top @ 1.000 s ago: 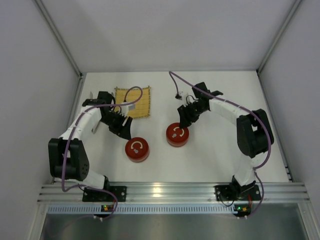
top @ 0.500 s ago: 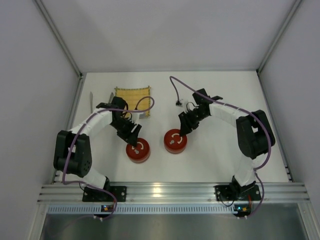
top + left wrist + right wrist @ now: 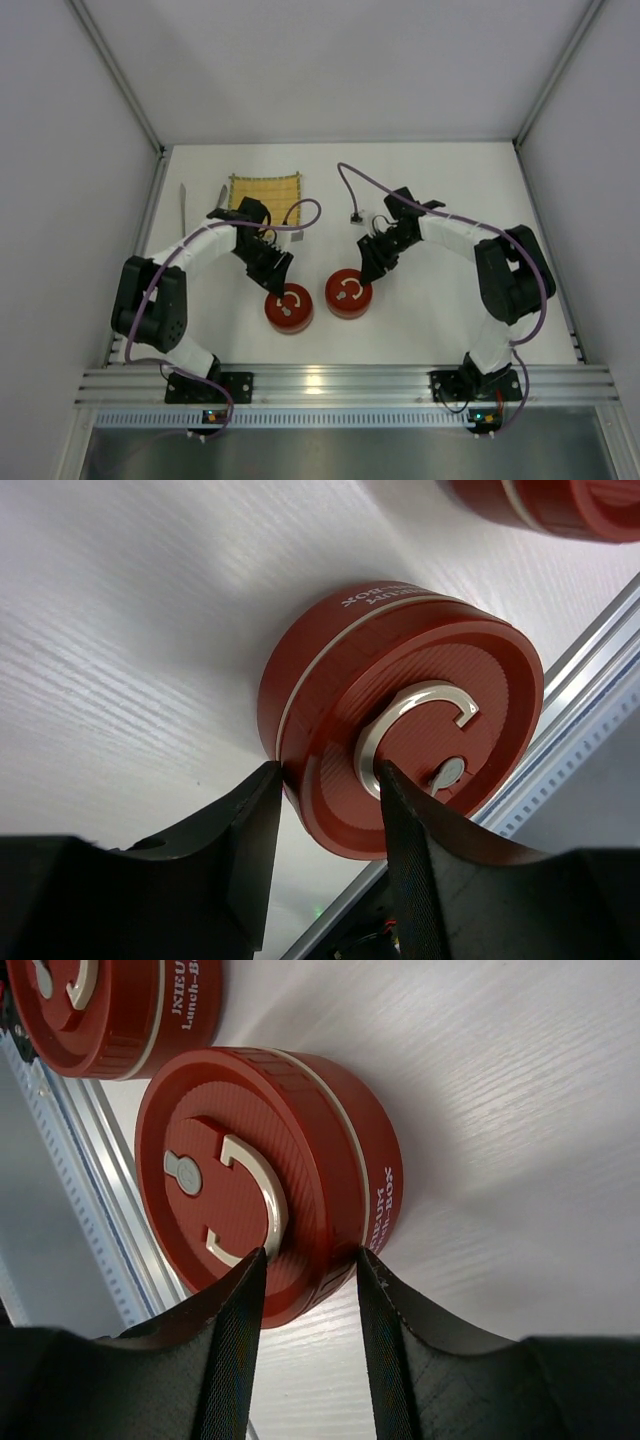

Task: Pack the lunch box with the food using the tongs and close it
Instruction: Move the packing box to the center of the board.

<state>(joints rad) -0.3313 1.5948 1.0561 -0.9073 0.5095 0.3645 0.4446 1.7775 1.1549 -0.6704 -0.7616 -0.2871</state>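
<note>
**Gripping two red lunch boxes by their rims**

White table [image 3: 430, 180] with walls on three sides and both arms reaching in from the near edge. Yellow woven mat [image 3: 265, 190] sits at the far left, partly under the left arm. Two round red boxes with lids on stand just beside each other near the middle front, apart by a thin gap.

Left lunch box [image 3: 289, 308] [image 3: 330, 660]: the left gripper [image 3: 280, 283] [image 3: 328, 770] straddles its far rim, one finger at the side wall and the other over the lid by the silver handle [image 3: 400, 705]. Jaws are partly spread around the rim; cannot tell if they clamp it.

Right lunch box [image 3: 349, 293] [image 3: 230, 1100]: the right gripper [image 3: 368, 272] [image 3: 307, 1255] pinches its rim, with one finger on the lid against the handle [image 3: 262, 1185] and the other on the side wall by the white lettering.

Tongs [image 3: 183, 208] lie on the table along the left edge, left of the mat and well apart from both grippers. Food is too small or too hidden to make out.
</note>
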